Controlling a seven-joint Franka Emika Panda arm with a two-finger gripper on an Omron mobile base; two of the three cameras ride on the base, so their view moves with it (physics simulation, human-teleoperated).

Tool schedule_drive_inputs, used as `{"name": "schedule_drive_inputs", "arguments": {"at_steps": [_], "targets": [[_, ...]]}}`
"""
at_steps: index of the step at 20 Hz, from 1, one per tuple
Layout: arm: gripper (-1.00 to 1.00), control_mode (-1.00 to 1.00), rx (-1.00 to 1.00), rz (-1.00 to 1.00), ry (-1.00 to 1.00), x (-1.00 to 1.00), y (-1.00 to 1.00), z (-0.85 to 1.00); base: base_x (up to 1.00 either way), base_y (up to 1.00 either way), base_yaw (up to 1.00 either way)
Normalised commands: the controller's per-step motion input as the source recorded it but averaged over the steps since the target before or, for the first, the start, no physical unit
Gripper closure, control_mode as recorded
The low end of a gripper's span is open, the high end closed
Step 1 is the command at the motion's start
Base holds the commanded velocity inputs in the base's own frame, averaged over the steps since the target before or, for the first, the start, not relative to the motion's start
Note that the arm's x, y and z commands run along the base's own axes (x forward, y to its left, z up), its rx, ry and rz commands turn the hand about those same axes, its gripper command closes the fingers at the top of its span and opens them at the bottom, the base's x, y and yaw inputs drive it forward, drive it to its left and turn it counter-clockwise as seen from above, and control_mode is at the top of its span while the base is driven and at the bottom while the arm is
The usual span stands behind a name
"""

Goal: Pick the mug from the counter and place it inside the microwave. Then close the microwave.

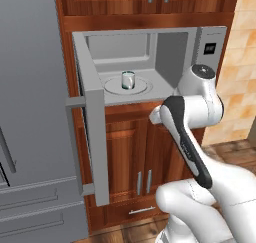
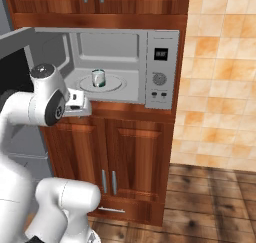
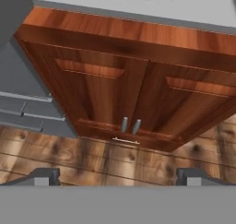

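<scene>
Wood-cabinet kitchen wall with a tall grey fridge (image 1: 30, 87) on the left, then the microwave (image 1: 150, 62) with its door (image 1: 95, 137) swung wide open. Mug (image 1: 128, 80) sits upright on the turntable (image 2: 100, 84) inside. End effector (image 3: 117, 174) is spread, holding nothing, facing the lower cabinets (image 3: 129, 94).

One mug (image 1: 128, 80), upright at centre of one round turntable (image 1: 112, 86); one microwave (image 1: 207, 34), its one door (image 1: 95, 137) swung open toward 9 o'clock; two lower cabinet doors (image 3: 99, 96) below, at 6 o'clock, carrying two metal pulls (image 3: 130, 125); one fridge (image 1: 30, 112) at 9 o'clock; one display (image 2: 160, 54) on the panel, 3 o'clock of the mug.
</scene>
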Motion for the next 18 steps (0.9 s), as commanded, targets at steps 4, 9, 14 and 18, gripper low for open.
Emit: {"name": "schedule_drive_inputs", "arguments": {"at_steps": [4, 9, 14, 18], "targets": [[-1.00, -1.00, 0.00, 0.00, -0.08, -0.71, 0.00, 0.23, 0.00, 0.00, 0.00], [-1.00, -1.00, 0.00, 0.00, -0.10, -0.67, 0.00, 0.26, 0.00, 0.00, 0.00], [-1.00, -1.00, 0.00, 0.00, -0.15, -0.62, 0.00, 0.33, 0.00, 0.00, 0.00], [-1.00, -1.00, 0.00, 0.00, -0.14, -0.63, 0.00, 0.36, 0.00, 0.00, 0.00]]}}
